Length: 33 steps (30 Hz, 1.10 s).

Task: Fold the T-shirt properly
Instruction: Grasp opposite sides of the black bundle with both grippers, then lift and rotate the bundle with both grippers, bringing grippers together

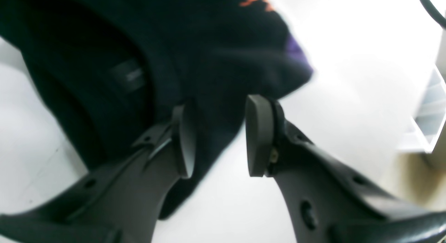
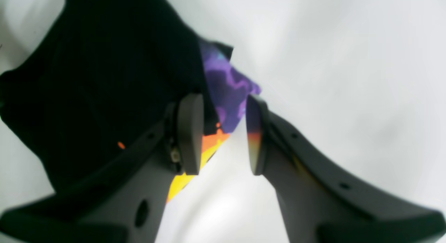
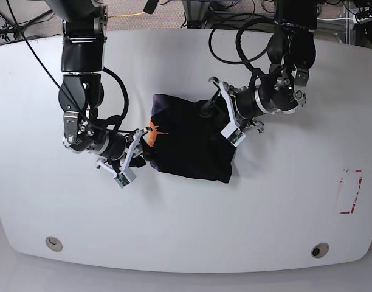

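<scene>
White tabletop carries the T-shirt, a black bundle folded near the middle, between both arms. From the base view only an orange patch and some purple at the edge show; the right wrist view reveals purple, orange and yellow print. Left gripper has its fingers spread, black cloth lying between them. Right gripper is also spread, at the printed edge, gripping nothing.
</scene>
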Available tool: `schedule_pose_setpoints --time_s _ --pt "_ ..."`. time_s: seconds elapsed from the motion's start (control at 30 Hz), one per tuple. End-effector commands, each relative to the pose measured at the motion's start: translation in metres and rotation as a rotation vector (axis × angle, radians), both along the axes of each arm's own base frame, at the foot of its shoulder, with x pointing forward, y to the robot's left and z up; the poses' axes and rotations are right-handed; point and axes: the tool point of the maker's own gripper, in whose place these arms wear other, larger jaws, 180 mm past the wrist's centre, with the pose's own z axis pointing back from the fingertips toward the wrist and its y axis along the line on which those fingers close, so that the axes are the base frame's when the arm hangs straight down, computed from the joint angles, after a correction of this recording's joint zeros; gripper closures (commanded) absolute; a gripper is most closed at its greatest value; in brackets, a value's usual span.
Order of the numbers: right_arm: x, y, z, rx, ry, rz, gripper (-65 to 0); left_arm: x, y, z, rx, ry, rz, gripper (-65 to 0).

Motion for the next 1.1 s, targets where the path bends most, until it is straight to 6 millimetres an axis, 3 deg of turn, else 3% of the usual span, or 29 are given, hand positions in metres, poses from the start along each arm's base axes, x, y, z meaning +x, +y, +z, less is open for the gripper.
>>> schedule_pose_setpoints --time_s 0.0,0.1,0.27,0.5,0.77,0.83,0.9,1.07 --pt "0.022 -0.001 0.017 0.061 -0.059 -0.021 -19.3 0.015 -0.008 0.004 -0.048 -0.001 0.015 -21.7" --pt "0.028 -0.001 0.008 0.096 -0.039 -0.041 -19.3 0.022 -0.008 -0.005 -0.052 0.031 0.024 -21.7" --pt "0.04 0.016 -0.009 0.149 -0.012 -0.025 -19.2 0.037 0.003 -0.024 -0.012 0.069 0.043 -21.7" --pt "0.037 0.006 -0.034 0.151 0.023 -0.04 -19.0 0.051 0.022 -0.049 0.078 0.066 0.074 -21.9" --pt "0.034 0.006 -0.037 0.151 0.025 -0.038 -18.9 0.063 0.056 -0.062 0.171 0.08 0.098 -21.9" --pt "0.024 -0.001 -0.046 0.129 0.05 -0.038 -18.9 0.067 0.07 -0.062 0.198 0.076 0.104 -21.9" --pt "0.018 0.0 -0.047 0.119 0.053 -0.026 -18.9 0.071 0.071 -0.06 0.201 0.071 0.107 -21.9" --pt "-0.011 0.02 -0.041 0.081 0.045 0.054 -18.9 0.088 0.085 -0.051 0.221 0.048 0.125 -21.9"
